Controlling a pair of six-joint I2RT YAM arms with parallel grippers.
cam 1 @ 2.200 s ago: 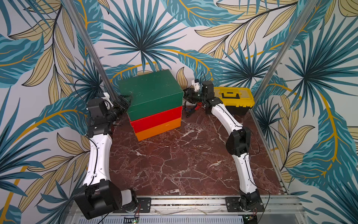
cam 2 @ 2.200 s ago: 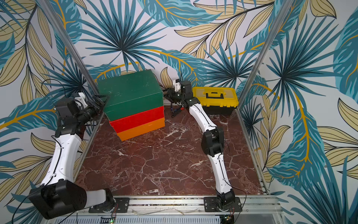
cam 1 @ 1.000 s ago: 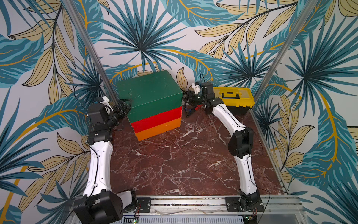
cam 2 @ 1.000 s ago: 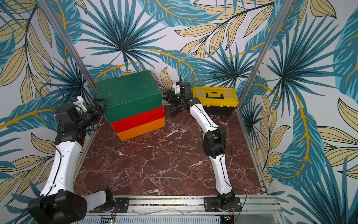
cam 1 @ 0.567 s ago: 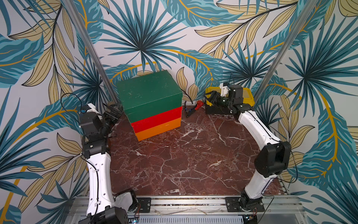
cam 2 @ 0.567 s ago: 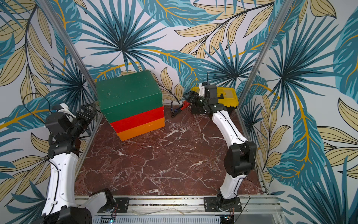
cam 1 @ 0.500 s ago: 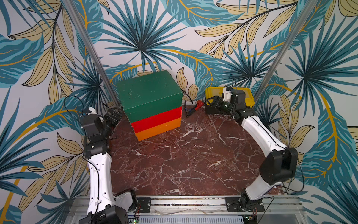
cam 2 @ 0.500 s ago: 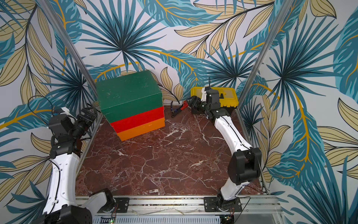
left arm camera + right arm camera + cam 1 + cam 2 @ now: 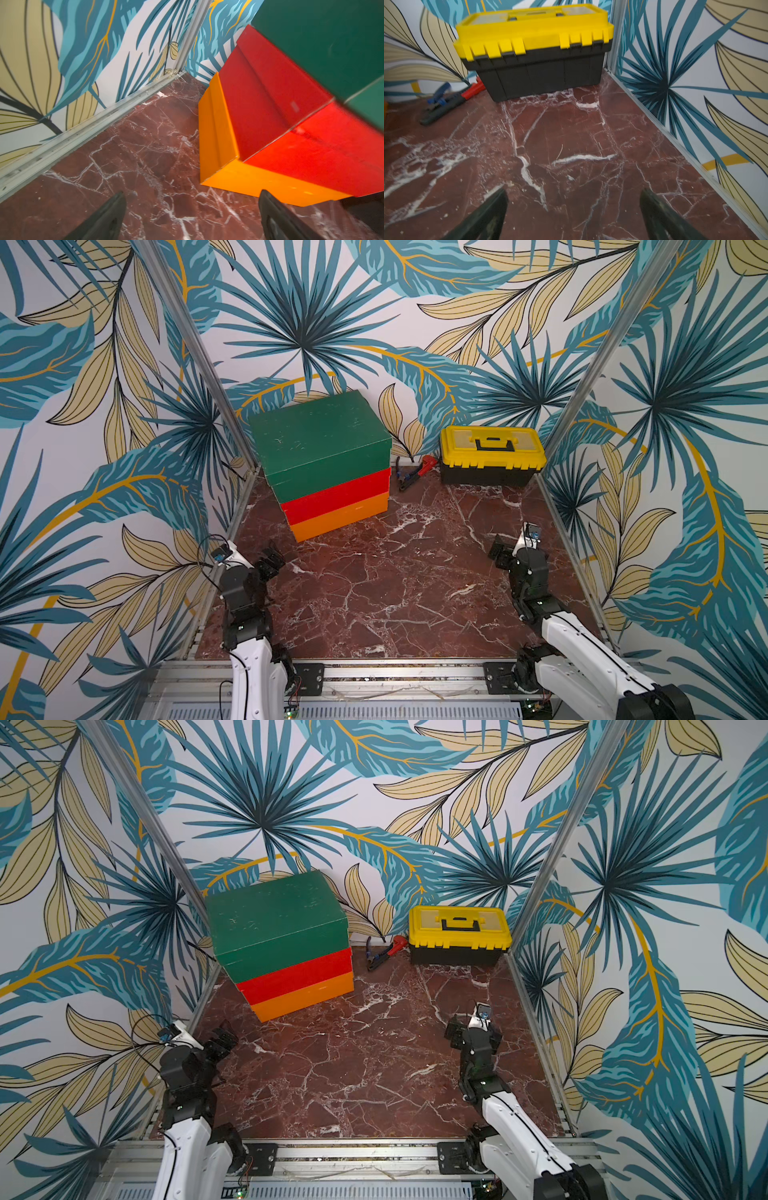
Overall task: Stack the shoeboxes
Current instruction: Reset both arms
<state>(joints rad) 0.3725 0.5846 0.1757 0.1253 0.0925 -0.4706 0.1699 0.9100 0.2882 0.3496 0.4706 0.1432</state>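
- The green shoebox (image 9: 318,435) sits on the red shoebox (image 9: 336,497), which sits on the orange shoebox (image 9: 340,519). Together they form one squared stack on the worktop (image 9: 395,572), near the yellow toolbox (image 9: 490,448) on the right arm's side, with hand tools (image 9: 413,472) lying between.
- Both arms have pulled back from the stack and are now well apart from the toolbox, at the worktop's near edge.
- The left fingers (image 9: 108,218) stand spread and empty.
- The right fingers (image 9: 488,214) have just spread wide too and grasp nothing.
- With all three boxes stacked and nothing held, the task looks finished, and the arms seem to be retiring to rest.
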